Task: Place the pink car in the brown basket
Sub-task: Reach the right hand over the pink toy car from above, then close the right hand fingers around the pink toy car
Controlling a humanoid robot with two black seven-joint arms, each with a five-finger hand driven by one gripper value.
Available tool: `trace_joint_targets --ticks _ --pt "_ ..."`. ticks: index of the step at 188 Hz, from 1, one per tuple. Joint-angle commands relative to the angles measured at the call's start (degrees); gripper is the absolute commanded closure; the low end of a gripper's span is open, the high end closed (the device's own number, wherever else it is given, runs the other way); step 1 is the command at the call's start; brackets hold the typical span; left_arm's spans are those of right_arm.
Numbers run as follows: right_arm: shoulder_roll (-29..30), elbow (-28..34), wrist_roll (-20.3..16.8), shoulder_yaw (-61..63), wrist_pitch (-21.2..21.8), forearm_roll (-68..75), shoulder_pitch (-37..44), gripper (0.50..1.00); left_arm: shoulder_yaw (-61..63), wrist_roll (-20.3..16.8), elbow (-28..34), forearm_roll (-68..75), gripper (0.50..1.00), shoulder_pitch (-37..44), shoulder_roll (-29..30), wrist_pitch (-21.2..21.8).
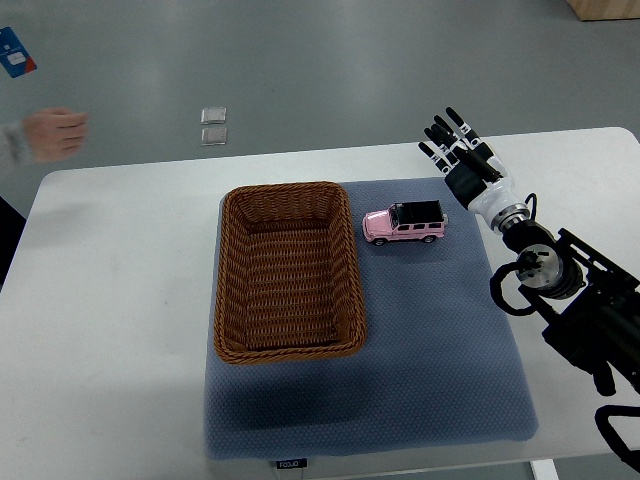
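A pink toy car (405, 222) with a black roof stands on the blue-grey mat (440, 340), just right of the brown wicker basket (236, 270). The basket is empty inside. My right hand (455, 148) hovers up and to the right of the car, apart from it, fingers spread and holding nothing. Its black arm (570, 300) comes in from the right edge. My left arm is not in view.
A person's hand (52, 132) shows blurred at the far left, beyond the white table's (110, 330) corner, with a blue card (15, 52) above it. Two small square tiles (213, 126) lie on the floor past the table's back edge.
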Motion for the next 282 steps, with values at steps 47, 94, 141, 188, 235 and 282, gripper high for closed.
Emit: trace_joint_targets --ticks 47,94,141,188,235,282 --pt "-0.35 0.09 0.0 -1.32 0.09 -0.53 0.72 0.589 0.01 0.0 0.0 0.0 0.5 0.0 0.0 0.0" --pt "-8.7 0.44 -1.93 -15.12 0.88 -23.03 11.54 0.589 0.01 0.0 0.0 0.0 0.5 0.0 0.0 0.0" --pt "-18.62 6.41 -2.55 -40.68 6.85 -51.59 27.35 0.589 0.01 0.0 0.0 0.0 0.5 0.0 0.0 0.0" --pt "-17.31 9.14 -2.64 -48.34 2.29 -55.99 27.8 0.589 0.01 0.0 -0.35 0.0 0.5 0.0 0.0 0.0" --pt "-13.97 7.21 -4.66 -51.32 -2.9 -56.6 25.95 0.589 -0.08 0.0 -0.26 0.0 0.5 0.0 0.0 0.0" --pt "-11.07 2.64 -4.66 -56.07 -7.3 -59.24 25.77 0.593 -0.08 0.0 -0.26 0.0 0.5 0.0 0.0 0.0"
